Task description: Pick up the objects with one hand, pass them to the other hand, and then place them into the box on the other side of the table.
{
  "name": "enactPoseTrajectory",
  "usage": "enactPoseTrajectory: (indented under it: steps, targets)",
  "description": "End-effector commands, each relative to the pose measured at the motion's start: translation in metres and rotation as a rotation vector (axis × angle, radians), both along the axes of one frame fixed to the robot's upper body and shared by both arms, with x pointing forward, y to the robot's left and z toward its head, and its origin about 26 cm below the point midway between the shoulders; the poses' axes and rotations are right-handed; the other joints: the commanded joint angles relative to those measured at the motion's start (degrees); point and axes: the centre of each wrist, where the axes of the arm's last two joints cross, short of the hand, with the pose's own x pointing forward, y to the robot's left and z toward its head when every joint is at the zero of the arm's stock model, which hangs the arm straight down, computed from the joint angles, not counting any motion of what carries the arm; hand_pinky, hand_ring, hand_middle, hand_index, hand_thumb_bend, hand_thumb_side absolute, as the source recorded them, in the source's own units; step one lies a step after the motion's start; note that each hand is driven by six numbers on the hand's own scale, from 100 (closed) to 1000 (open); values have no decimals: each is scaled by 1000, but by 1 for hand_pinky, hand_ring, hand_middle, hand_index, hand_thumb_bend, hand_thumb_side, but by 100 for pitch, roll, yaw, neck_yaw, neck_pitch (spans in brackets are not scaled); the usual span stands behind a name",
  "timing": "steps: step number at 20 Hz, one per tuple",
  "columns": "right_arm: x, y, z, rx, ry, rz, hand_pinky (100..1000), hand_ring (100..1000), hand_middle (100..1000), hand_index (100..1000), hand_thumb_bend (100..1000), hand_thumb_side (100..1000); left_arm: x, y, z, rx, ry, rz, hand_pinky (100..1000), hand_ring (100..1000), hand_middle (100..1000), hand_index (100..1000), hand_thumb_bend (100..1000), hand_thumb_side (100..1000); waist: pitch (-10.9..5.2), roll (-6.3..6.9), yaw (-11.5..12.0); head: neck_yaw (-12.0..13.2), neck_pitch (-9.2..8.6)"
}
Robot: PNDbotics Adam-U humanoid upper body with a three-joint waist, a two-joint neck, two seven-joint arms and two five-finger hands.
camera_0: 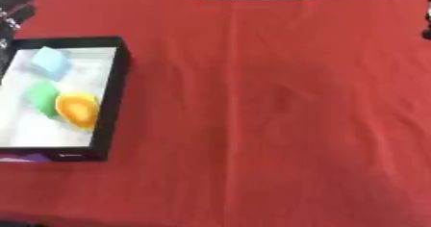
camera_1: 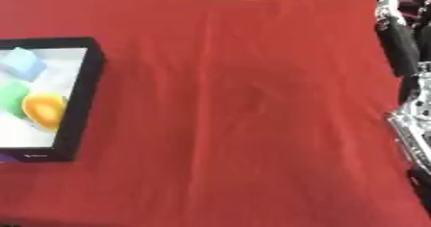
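Red cloth covers the counter, bare of loose objects. Black box, left, holds blue, green and orange objects. Right robot hand: finger state indeterminate. Transfer appears complete; next, retract.

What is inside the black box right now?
The black box holds a light blue block, a green piece and an orange-yellow piece overlapping the green one. Its left part is out of view.
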Motion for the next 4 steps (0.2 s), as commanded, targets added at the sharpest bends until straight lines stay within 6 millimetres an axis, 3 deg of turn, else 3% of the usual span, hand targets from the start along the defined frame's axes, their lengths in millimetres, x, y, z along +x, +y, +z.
enactPoseTrajectory:
  steps: [1, 4]
  targets:
    - [-4, -3, 5, 7, -30, -26, 766, 813, 738, 859, 100, 668, 1, 2, 3, 5, -15, 20, 896, 776, 743, 777, 183, 871, -87, -8, 6, 17, -59]
    - [-4, -3, 2, 4, -26, -23, 775, 829, 753, 876, 100, 678, 2, -1, 0, -6, -5, 12, 899, 779, 754, 791, 188, 878, -78, -11, 31, -21, -64]
